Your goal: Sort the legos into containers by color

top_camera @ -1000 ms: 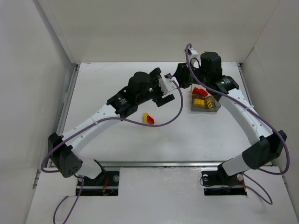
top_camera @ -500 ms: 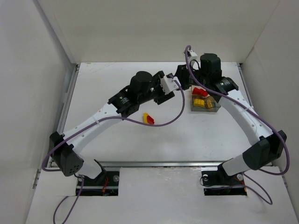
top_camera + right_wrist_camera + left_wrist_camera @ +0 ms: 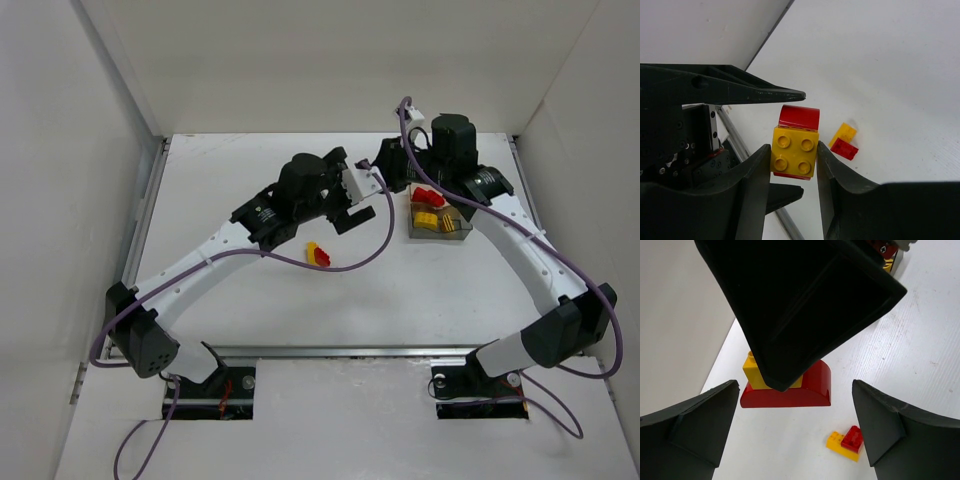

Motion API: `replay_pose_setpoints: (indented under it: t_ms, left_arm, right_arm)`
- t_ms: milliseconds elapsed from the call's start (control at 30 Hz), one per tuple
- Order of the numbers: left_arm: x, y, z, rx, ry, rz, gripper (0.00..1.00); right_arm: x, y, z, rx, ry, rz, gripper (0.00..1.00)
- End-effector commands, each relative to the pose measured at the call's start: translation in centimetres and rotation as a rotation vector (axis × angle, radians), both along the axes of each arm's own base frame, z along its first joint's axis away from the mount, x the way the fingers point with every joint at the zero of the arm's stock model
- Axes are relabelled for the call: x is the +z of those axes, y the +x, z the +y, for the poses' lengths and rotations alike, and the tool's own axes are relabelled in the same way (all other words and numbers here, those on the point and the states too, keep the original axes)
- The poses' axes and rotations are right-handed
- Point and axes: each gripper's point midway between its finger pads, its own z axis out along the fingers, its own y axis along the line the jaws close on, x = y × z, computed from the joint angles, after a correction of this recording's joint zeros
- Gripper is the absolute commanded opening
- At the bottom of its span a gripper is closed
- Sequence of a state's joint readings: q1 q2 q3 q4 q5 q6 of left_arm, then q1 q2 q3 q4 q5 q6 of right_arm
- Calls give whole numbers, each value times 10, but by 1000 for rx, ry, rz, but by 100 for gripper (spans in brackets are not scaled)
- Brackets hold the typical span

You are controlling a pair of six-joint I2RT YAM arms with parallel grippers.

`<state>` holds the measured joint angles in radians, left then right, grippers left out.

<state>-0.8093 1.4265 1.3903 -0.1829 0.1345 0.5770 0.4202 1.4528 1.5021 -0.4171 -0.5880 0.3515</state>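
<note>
Loose red+yellow clump (image 3: 318, 254) lies on tabletop (image 3: 250, 300), centre-left, well apart from tubs, touching no other brick. L fingers (image 3: 695, 430) spread wide, gripping nothing. They sit either side of held clump (image 3: 794, 152); no contact visible in wrist views. Held clump = yellow 2x2 brick stuck on red arched brick, up off tabletop, mid-rear, just left of tubs. R fingers (image 3: 752, 200) clenched on it, one on each side of the yellow brick. Tubs (image 3: 445, 237) right of centre, partly under R wrist: red bricks in far part, yellow bricks in near part.
</note>
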Motion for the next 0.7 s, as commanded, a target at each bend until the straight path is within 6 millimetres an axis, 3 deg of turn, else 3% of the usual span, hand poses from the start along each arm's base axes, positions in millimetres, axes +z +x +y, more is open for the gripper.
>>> replay_pose_setpoints:
  t_ms: [0,300,433,600,667]
  left_arm:
    - [32,4,0,11,-58,-57,93]
    - [36,5,-2,14,-77,-62,75]
    - [36,6,-1,23,-75,-64,61]
    - [32,7,1,32,-66,-60,37]
    - [32,7,1,32,-66,-60,34]
  right_arm:
    - [31,-7,4,27,52,-94,0]
    - [32,-10,7,34,57,-86,0]
    - [33,-11,10,43,61,-94,0]
    - [29,-11,10,43,57,-86,0]
    - [29,-11,10,43,57,-86,0]
